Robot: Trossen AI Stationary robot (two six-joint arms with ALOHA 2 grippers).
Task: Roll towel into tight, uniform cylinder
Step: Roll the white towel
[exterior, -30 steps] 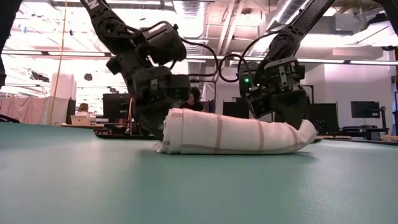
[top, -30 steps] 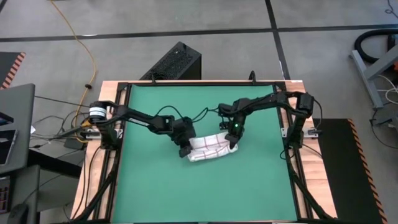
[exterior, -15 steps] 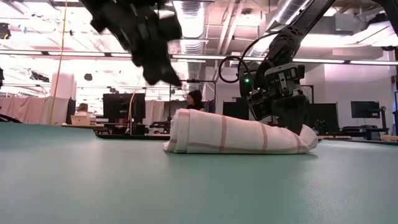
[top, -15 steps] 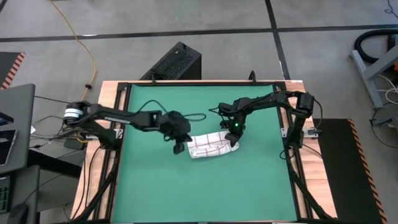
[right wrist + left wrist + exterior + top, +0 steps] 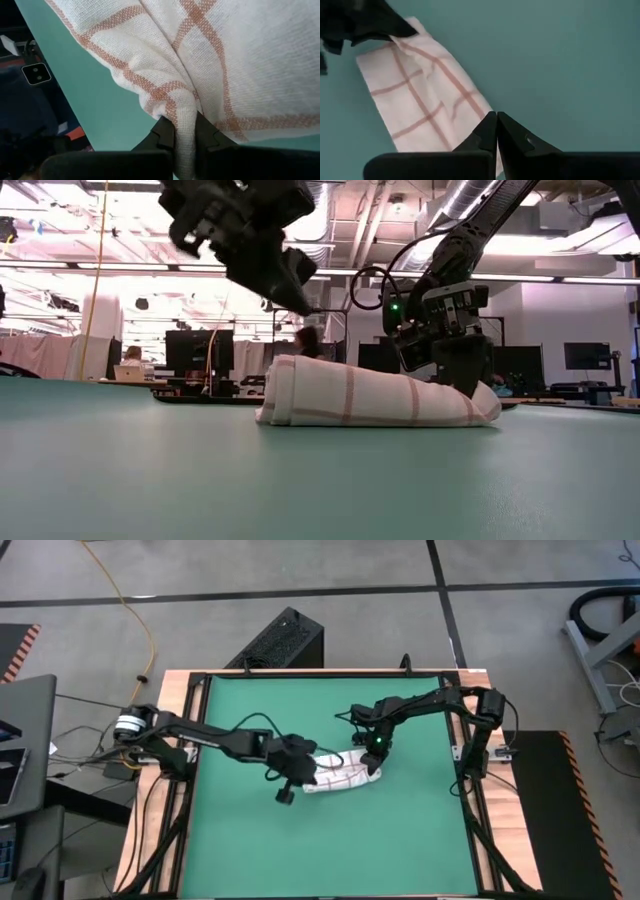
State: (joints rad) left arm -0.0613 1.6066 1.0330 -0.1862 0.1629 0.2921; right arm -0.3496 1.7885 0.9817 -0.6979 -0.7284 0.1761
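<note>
The white towel with red grid lines [image 5: 342, 773] lies as a loose roll on the green mat [image 5: 250, 840], lengthwise left to right; it also shows in the low view [image 5: 370, 395] and the left wrist view [image 5: 420, 95]. My left gripper [image 5: 298, 780] is shut and empty, raised above the roll's left end [image 5: 305, 305], its fingertips together in the left wrist view [image 5: 496, 131]. My right gripper [image 5: 375, 766] is shut on the roll's right end [image 5: 462, 380]. My right gripper pinches a raised fold of the towel [image 5: 184, 117] between its two fingers, at the roll's right end. The fingers come from above, pointing down. The towel rests on the mat along its whole length, and the held end [image 5: 485, 402] is flatter than the rest.
The mat fills a black frame [image 5: 470, 790] on the wooden table. Bare mat lies toward the near edge [image 5: 330, 850] and the far edge [image 5: 300, 700]. A dark box [image 5: 280, 640] and cables lie on the floor beyond the table. A person sits far behind [image 5: 305, 340].
My left gripper has moved away from the towel's left end, risen well clear of the mat and now hangs above that end. The towel has stayed down on the mat, and its right end has sunk flatter under my right gripper.
</note>
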